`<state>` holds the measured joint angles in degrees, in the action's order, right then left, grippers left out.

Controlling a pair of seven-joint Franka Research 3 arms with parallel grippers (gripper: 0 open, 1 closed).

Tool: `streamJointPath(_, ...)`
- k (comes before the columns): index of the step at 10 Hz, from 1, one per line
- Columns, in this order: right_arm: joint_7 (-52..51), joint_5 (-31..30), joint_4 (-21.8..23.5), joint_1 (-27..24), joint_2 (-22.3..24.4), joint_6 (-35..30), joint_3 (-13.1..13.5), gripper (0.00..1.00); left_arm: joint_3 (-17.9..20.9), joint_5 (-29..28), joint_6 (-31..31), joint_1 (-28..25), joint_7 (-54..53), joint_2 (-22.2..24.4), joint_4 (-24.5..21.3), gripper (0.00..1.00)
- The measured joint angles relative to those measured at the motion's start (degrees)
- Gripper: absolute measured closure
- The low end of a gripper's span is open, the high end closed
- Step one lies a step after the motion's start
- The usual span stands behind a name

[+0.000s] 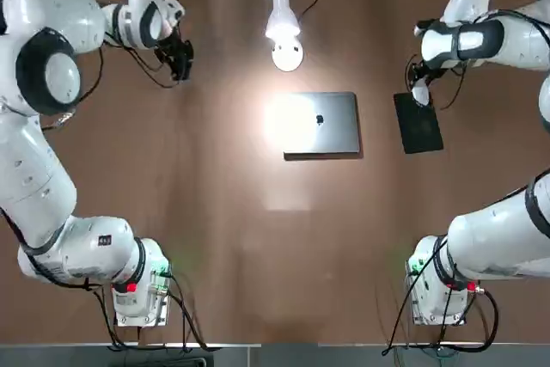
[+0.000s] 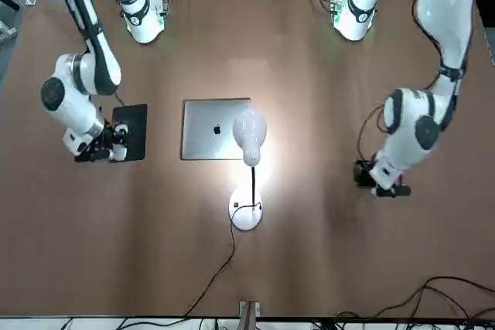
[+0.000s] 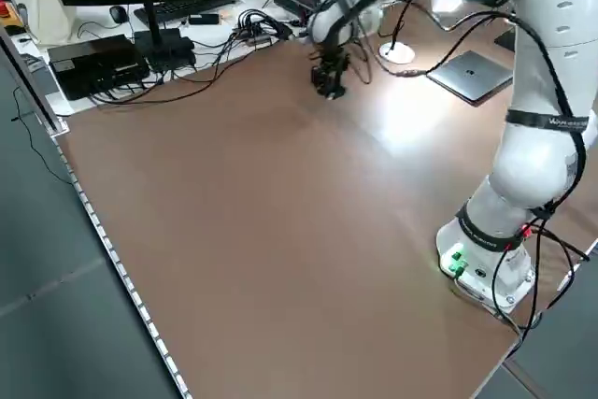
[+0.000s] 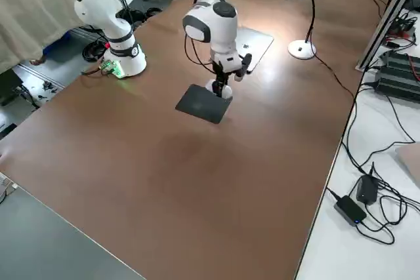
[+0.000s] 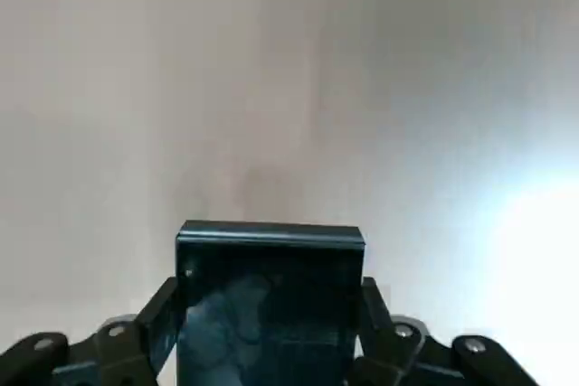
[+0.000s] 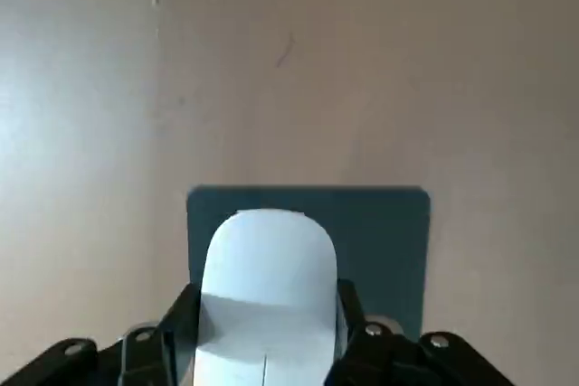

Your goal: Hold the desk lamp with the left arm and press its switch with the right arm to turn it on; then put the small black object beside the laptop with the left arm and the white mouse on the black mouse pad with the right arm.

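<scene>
Left claw [image 5: 270, 314] pinches black object [image 5: 270, 300], probably rigid, slick, we keep flat sides; right claw [image 6: 267, 332] grips white mouse [image 6: 268, 268] over mouse pad [image 6: 384, 241], light, smooth, hold its sides

A bitten-apple mark, the Apple logo [image 1: 320, 119], stands dark on the silver lid of the closed laptop [image 1: 344, 135], on the far part of the tabletop [image 1: 258, 298]. A small dark label [image 1: 105, 240] sits on the white casing of the left arm [image 1: 43, 178], near its base; its print is too small to read.
</scene>
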<state>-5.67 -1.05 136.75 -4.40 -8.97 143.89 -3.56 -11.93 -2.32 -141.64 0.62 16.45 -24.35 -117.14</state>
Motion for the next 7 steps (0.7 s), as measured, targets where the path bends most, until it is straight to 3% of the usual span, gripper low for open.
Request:
streamJointPath(2, 0.14, 0.0, 3.65, -0.05, 0.23, 4.01, 0.32, 0.36, -0.01, -0.01, -0.07, 9.07, 10.55, 0.09, -1.57, 0.2)
streamJointPath(7, 0.22, -0.07, 5.22, -0.41, -2.79, 8.44, 0.68, 0.36, 0.11, -0.01, -2.59, 26.95, 29.21, -2.48, -1.24, 0.2)
